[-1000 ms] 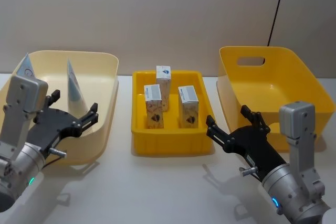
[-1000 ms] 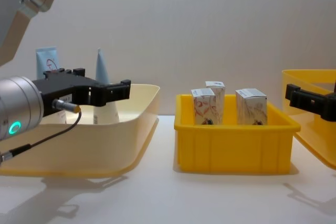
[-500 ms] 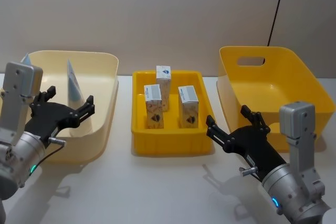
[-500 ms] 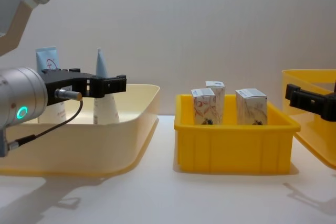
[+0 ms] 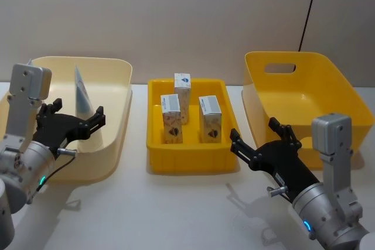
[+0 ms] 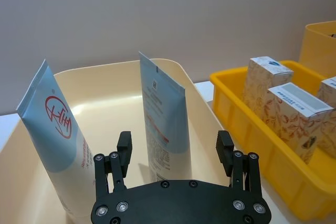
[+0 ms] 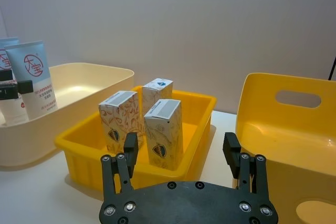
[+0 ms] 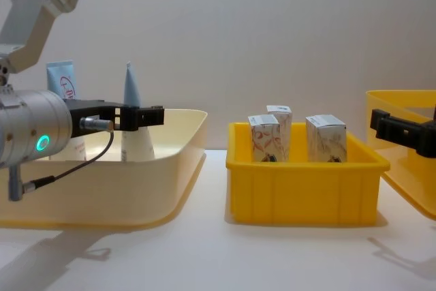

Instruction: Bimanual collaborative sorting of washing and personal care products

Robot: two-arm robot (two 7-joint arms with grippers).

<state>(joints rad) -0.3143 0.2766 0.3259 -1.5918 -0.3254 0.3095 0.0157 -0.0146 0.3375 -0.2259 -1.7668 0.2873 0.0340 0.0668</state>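
Observation:
Two pale-blue squeeze tubes stand upright in the cream bin (image 5: pixel 114 133) at the left: one with a red logo (image 6: pixel 55 140), one edge-on (image 6: pixel 163 121), the latter also seen as tube (image 5: pixel 82 93) and tube (image 8: pixel 131 124). My left gripper (image 5: pixel 79 122) hangs open over that bin, and the edge-on tube stands just ahead of its spread fingers (image 6: pixel 124 142). Three small white cartons with reddish swirls (image 5: pixel 171 118) (image 5: pixel 182 89) (image 5: pixel 210 118) stand in the small yellow tray (image 5: pixel 190 162). My right gripper (image 5: pixel 256 136) is open and holds nothing, in front of the tray's right end.
A large yellow bin with a handle slot (image 5: pixel 304 92) stands at the right, behind the right gripper. The white tabletop (image 5: pixel 176 209) lies bare in front of the tray. A black cable (image 5: pixel 309 10) runs down the wall at the back right.
My left arm has shifted a little, its gripper staying open over the cream bin. The right arm, tubes and cartons have not moved.

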